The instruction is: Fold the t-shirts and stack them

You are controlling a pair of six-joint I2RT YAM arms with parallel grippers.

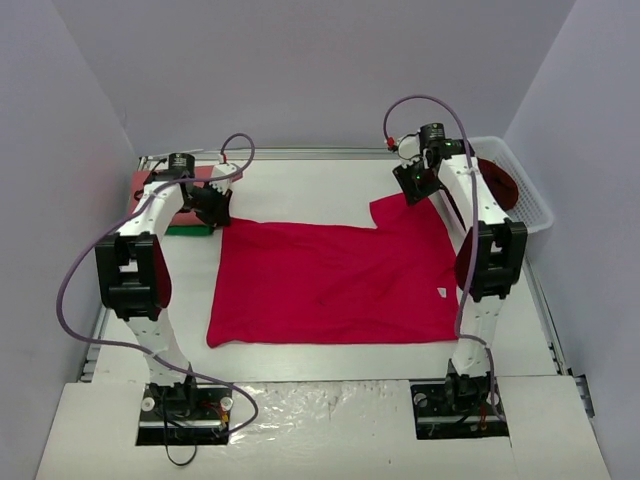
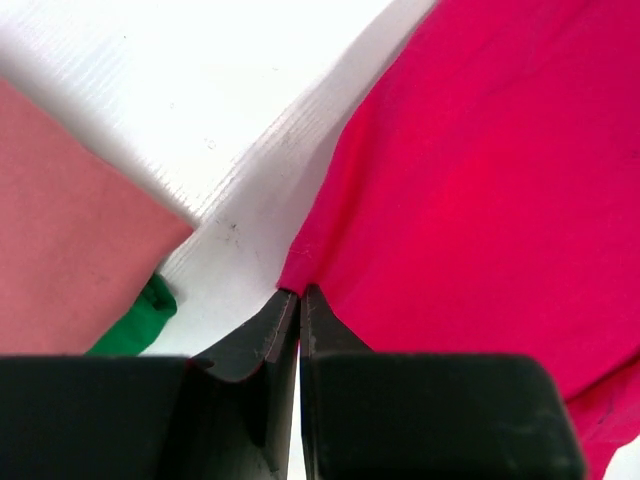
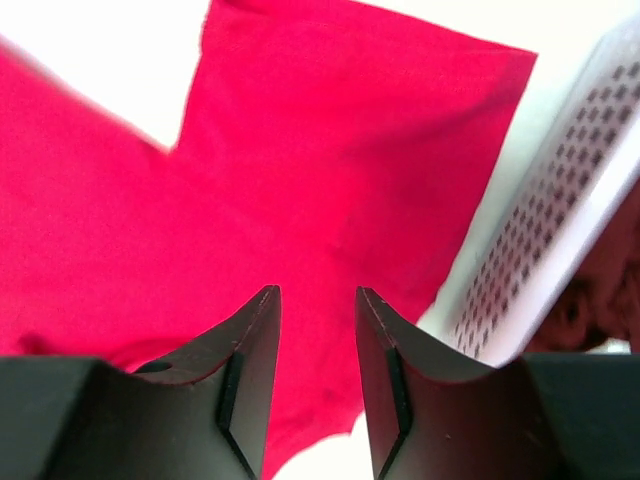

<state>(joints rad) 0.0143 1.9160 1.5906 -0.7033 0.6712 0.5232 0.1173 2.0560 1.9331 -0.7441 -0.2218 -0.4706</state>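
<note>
Lying flat across the middle of the white tabletop (image 1: 300,185), the bright crimson short-sleeved cloth t-shirt (image 1: 330,280) is spread sideways. Its small white neck label (image 1: 441,292) sits near the right edge, and one sleeve (image 1: 405,215) projects toward the far side. Shallow creases cross the body, and the outline is roughly rectangular.

The left pincer (image 2: 298,295) has its jaws together, nipping the shirt's far-left corner at the fingertips. The right pincer (image 3: 318,295) hovers over the sleeve with its jaws apart and nothing between them.

At far left, a dull salmon-red folded shirt (image 1: 150,185) rests on a green item (image 2: 140,315), near the crimson corner but apart from it. At far right, a dark maroon cloth (image 1: 500,180) lies inside the white plastic lattice basket (image 1: 530,205).
</note>
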